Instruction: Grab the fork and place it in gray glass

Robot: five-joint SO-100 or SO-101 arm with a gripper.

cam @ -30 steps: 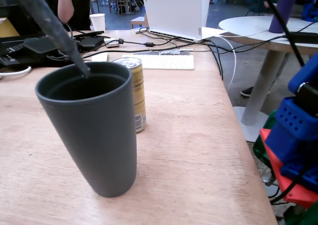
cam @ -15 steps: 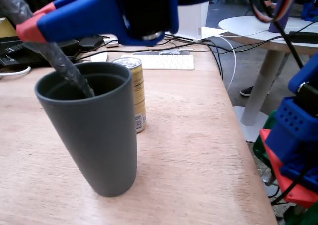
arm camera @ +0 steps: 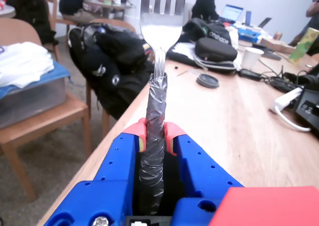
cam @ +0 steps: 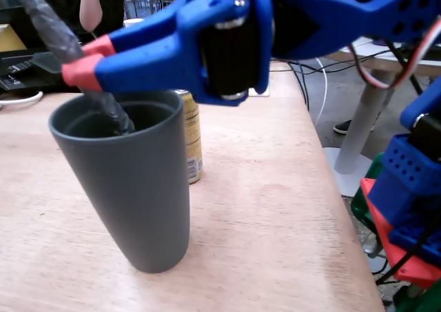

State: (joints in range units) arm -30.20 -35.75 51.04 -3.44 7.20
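Note:
The gray glass [cam: 131, 188] stands upright on the wooden table, at left of centre in the fixed view. My gripper [cam: 86, 58] hangs just above its rim, shut on the fork [cam: 48, 23] by its taped handle. The handle slants down and its lower end [cam: 114, 112] is inside the glass's mouth. The tines point up, out of the fixed view at the top left. In the wrist view the red fingertips [arm camera: 141, 133] of the gripper [arm camera: 155, 136] clamp the fork's taped handle, with the tines [arm camera: 159, 31] pointing up. The glass does not show in the wrist view.
A yellow drink can [cam: 191, 140] stands right behind the glass, close to it. The table [cam: 275, 209] ends at the right, where my arm's base [cam: 406, 209] stands. In the wrist view a white paper cup [arm camera: 251, 58], bags and cables lie further along the table.

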